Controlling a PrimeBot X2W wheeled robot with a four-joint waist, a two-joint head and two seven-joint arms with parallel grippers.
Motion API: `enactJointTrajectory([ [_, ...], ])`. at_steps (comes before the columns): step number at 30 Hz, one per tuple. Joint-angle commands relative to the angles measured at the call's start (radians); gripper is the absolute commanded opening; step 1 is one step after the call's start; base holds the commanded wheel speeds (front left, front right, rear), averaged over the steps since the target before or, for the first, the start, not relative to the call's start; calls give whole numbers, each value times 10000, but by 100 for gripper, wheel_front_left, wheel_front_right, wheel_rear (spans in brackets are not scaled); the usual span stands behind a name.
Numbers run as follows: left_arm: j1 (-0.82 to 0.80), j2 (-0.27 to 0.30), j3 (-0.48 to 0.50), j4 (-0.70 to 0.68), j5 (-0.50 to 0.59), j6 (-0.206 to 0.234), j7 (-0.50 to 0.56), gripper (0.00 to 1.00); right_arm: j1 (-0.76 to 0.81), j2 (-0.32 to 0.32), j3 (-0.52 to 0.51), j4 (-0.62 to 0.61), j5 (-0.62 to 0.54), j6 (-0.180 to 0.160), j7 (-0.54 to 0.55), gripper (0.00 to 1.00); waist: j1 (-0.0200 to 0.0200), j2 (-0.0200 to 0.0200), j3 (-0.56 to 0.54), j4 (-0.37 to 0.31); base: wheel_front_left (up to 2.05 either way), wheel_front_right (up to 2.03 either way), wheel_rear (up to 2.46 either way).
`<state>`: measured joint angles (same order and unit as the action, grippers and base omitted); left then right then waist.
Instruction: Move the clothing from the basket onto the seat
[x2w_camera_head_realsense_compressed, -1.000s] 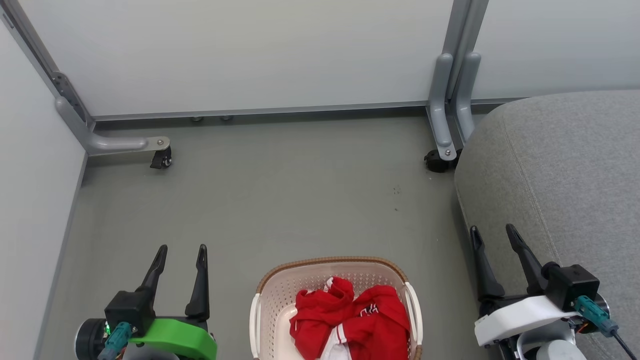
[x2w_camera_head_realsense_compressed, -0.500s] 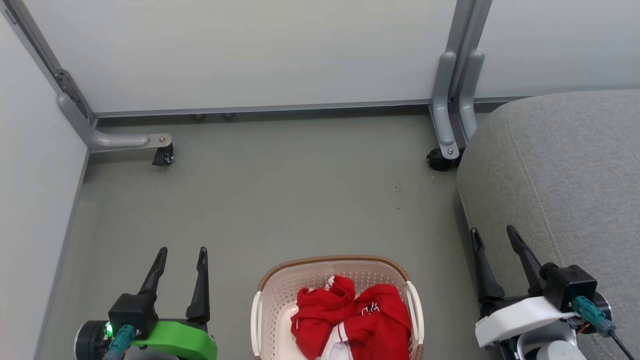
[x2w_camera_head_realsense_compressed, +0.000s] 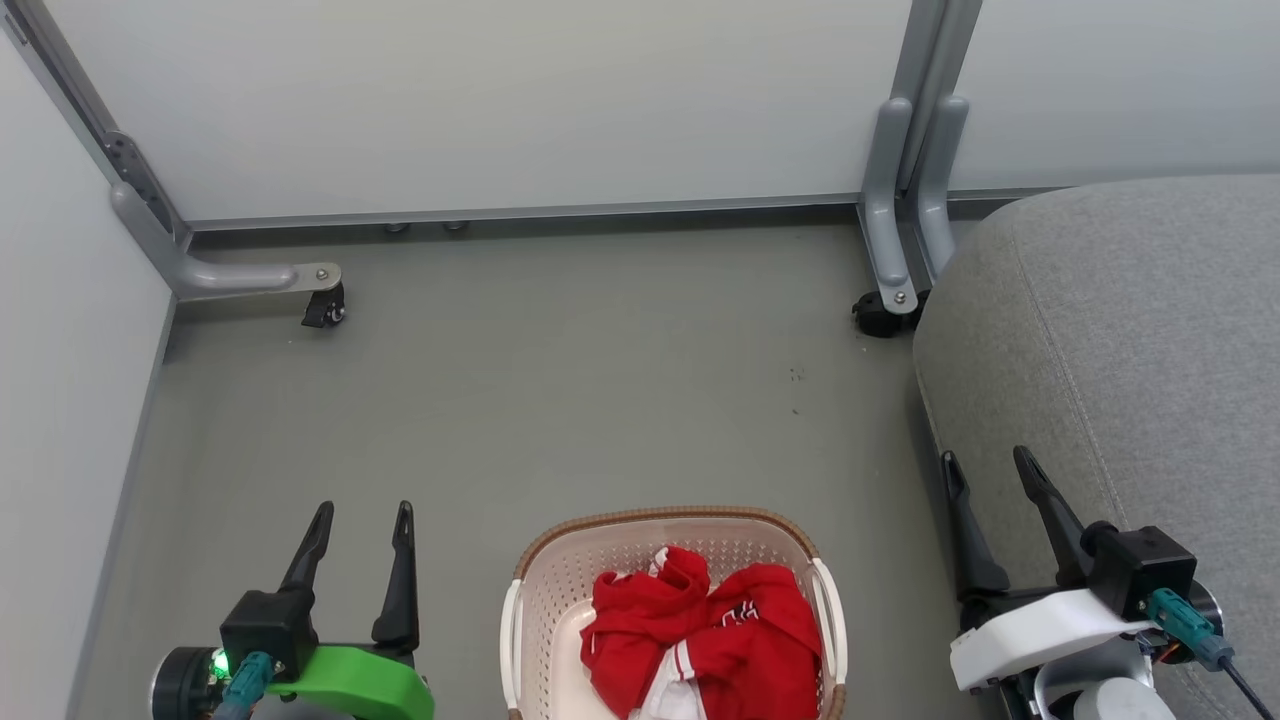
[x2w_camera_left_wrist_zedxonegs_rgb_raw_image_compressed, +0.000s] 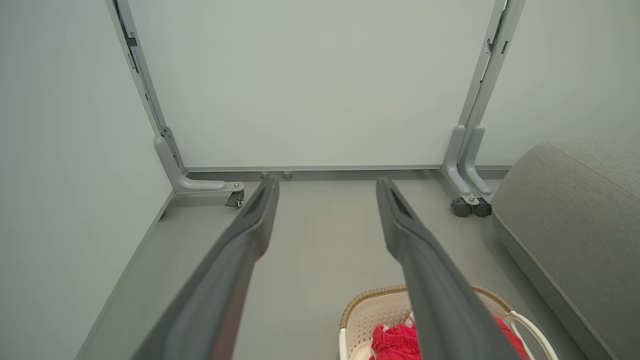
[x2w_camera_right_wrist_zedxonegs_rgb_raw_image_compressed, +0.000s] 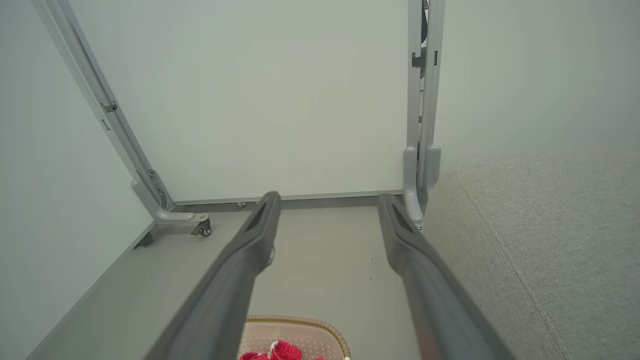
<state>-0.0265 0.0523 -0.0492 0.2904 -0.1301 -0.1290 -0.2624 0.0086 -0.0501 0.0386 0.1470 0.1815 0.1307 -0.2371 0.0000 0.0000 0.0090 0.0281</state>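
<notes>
As viewed from the head, finds clothing (x2w_camera_head_realsense_compressed: 700, 640) heaped in basket (x2w_camera_head_realsense_compressed: 660, 518) on floor (x2w_camera_head_realsense_compressed: 600, 380), midway between left end effector (x2w_camera_head_realsense_compressed: 364, 510) and right end effector (x2w_camera_head_realsense_compressed: 983, 456), both parted wide, empty, with seat (x2w_camera_head_realsense_compressed: 1130, 330) beside the right.

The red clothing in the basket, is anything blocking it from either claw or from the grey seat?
Nothing visible does. The clothing lies uncovered in the basket, whose wall it must be lifted over. The open left claw and right claw flank the basket with nothing between. Bare floor separates basket from seat.
</notes>
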Motion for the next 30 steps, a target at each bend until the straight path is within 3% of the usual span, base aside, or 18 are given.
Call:
enactJointTrajectory([
  [1,-24,-5,-60,63,-74,-33,-36,100,-110,-10,-19,-74,16,2,37,100,0,0,93,-21,0,0,0],
  [7,-771,-12,-851,368,-35,-33,-35,100,-461,-14,-85,-363,-63,1,105,100,0,0,808,-145,0,0,0],
  [13,-1943,-5,-2282,1049,-303,-33,-23,100,-1121,-14,-107,-778,-185,1,128,100,0,0,2133,-440,0,0,0],
  [22,-3945,12,-4927,2676,-848,-33,-23,100,-2281,-10,-47,-1321,-46,1,-38,100,0,0,4421,-998,0,0,0],
  [30,-5564,14,-6405,4344,-1133,13,-24,100,-3001,-8,106,-1632,179,1,-202,100,0,0,6256,-1507,0,0,0],
])
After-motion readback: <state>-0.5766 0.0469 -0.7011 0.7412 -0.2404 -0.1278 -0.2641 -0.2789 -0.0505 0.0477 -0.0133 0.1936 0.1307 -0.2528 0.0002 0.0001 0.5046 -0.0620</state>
